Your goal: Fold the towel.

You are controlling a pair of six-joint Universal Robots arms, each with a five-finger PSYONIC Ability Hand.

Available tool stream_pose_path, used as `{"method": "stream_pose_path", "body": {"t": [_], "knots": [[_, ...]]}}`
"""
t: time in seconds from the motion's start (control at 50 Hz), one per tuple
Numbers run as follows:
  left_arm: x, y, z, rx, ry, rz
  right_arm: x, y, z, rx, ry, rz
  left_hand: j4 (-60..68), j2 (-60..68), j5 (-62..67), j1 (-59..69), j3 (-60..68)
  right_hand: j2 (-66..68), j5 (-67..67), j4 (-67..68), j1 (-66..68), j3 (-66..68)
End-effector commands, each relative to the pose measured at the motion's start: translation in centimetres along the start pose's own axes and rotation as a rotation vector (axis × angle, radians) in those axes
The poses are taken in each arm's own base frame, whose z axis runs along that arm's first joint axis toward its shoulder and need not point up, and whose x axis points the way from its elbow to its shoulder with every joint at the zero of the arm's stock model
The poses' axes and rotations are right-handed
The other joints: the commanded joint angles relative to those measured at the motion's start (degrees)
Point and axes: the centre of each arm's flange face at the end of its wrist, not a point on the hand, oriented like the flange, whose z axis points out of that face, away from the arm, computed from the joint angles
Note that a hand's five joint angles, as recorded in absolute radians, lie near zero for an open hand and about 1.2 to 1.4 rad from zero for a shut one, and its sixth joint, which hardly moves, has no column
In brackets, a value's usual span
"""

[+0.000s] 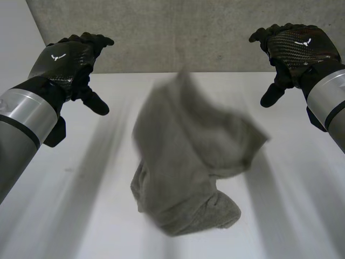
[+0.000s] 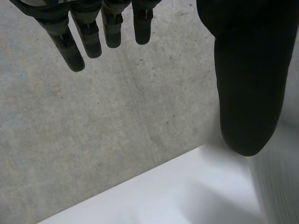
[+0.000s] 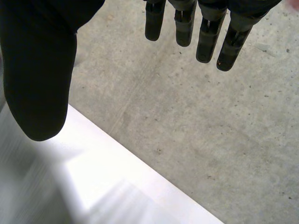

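White table (image 1: 302,226), widest thing here, running back to a far edge against a grey concrete surface (image 1: 161,32). Mid-table, between the two arms, a grey towel (image 1: 188,162): crumpled, bunched into a rough heap, lower end rounded and tucked under itself toward the near edge, upper end rising to a peak toward the far edge (cannot tell whether that upper part rests on the table or stands off it). Touched by neither hand.

Along the table's left edge the left arm (image 1: 21,124), along the right edge the right arm (image 1: 331,102), both grey with a silver band before the wrist.

Raised over the far left corner, the left hand (image 1: 67,62), well apart from the towel; fingers (image 2: 91,39) straight and slightly spread, thumb (image 2: 247,84) held wide of them, clasping nothing. Raised over the far right corner, the right hand (image 1: 299,46); fingers (image 3: 205,42) straight with small gaps, thumb (image 3: 39,79) well away, likewise unclenched and holding nothing.
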Motion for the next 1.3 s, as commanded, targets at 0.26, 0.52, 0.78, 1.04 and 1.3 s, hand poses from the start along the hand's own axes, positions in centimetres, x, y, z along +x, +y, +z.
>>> {"method": "stream_pose_path", "body": {"t": [0.26,0.52,0.78,1.04,1.3], "knots": [[0.6,2.7,0.1,-0.097,0.024,0.004,-1.4,1.7,-0.1,-0.1,-0.134,-0.002,2.9,2.9,1.7,2.7,2.8,-2.6,-2.9,-3.2,-1.8,-2.3],[-3.7,8.7,-1.1,-0.33,-0.14,-0.011,-12.1,8.8,-0.8,-0.299,-0.729,0.078,3.5,3.6,2.4,3.4,3.5,-2.6,-2.9,-3.2,-1.8,-2.3],[-4.5,9.2,-1.4,-0.338,-0.169,-0.018,-17.9,14.5,-0.7,-0.382,-0.835,-0.076,2.7,2.7,1.5,2.6,2.7,45.8,45.5,45.2,46.6,46.1],[-4.5,8.8,-1.3,-0.321,-0.17,-0.017,-15.4,6.9,3.3,-0.09,-0.584,0.172,2.7,2.7,1.5,2.6,2.7,67.4,67.1,66.8,68.2,67.7],[-4.6,7.2,-1.7,-0.266,-0.178,-0.013,-8.8,-1.2,2.1,0.181,-0.15,0.335,2.4,2.4,1.2,2.2,2.3,67.4,67.1,66.8,68.2,67.7]]}}
